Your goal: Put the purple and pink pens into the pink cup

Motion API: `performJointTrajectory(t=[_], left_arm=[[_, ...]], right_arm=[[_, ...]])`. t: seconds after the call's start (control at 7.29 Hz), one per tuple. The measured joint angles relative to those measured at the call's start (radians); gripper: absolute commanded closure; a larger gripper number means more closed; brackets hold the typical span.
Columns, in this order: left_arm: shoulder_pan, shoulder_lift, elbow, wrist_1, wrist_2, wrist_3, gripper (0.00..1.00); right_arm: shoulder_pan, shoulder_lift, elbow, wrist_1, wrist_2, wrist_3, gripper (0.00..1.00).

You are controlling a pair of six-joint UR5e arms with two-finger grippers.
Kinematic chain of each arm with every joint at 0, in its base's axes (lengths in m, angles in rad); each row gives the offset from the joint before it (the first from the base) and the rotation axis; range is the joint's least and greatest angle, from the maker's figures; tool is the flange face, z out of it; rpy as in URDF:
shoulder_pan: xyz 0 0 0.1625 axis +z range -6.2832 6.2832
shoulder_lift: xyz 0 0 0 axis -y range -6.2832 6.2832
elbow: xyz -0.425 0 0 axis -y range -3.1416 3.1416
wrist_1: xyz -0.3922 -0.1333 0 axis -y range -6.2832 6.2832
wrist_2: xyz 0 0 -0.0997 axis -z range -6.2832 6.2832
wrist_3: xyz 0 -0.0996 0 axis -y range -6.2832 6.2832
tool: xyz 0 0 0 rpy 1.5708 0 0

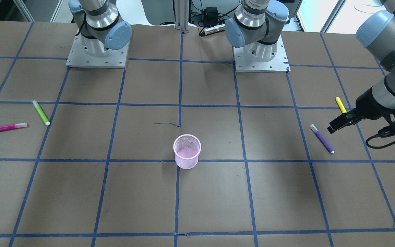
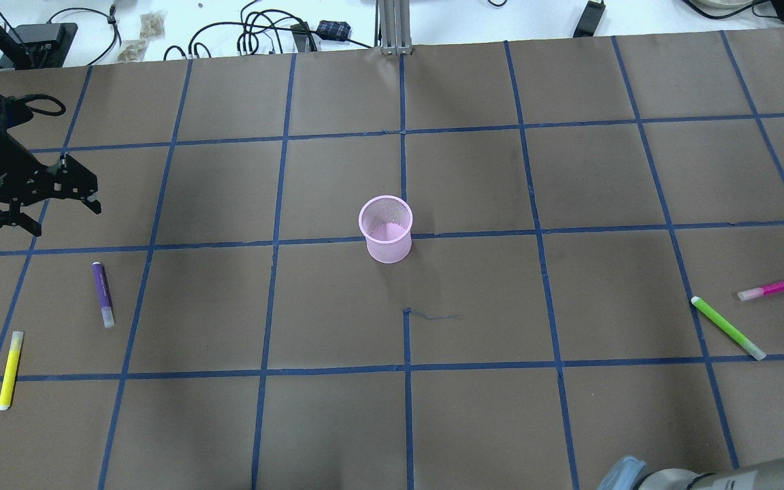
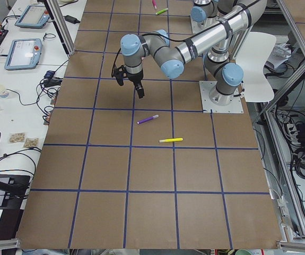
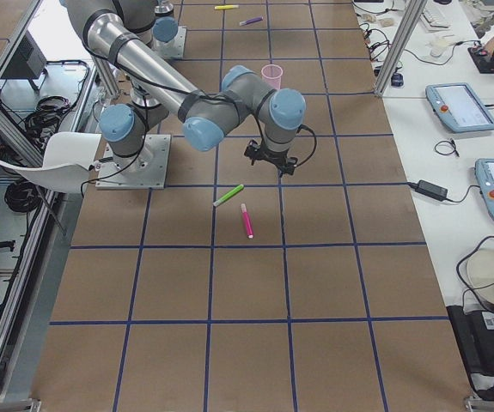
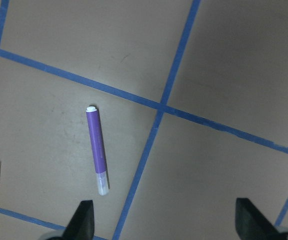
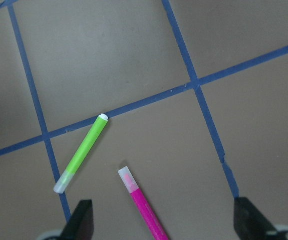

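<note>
The robot's left arm [image 3: 205, 41] is stretched out to its own left side with the elbow bent and the wrist folded downward. The left end effector [image 5: 166, 225] faces down, jaws spread wide, and both fingertips [image 5: 83, 220] show at the bottom corners of the wrist view. The right arm [image 4: 143, 67] is stretched out to the robot's right, upper link long and slanted, wrist turned down. The right end effector [image 6: 166, 220] also faces down, jaws wide apart. In the overhead view the left end effector sits at the far left edge, while the right one is only a dark sliver at the right edge.
</note>
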Motion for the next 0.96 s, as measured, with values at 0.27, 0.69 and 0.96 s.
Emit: performJointTrajectory(t=[0.27, 0.69, 0.96], left_arm=[[0.027, -0.049, -0.049, 0.133, 0.01, 0.032, 0.0], [0.078, -0.105, -0.136, 0.309, 0.02, 0.127, 0.0], [0.092, -0.152, -0.143, 0.339, 0.018, 0.134, 0.01]], right_arm=[[-0.105, 0.111, -0.001, 0.001, 0.065, -0.288, 0.0], [-0.18, 0.236, -0.001, 0.0, 0.096, -0.624, 0.0], [-0.195, 0.291, -0.003, 0.001, 0.096, -0.781, 0.13]])
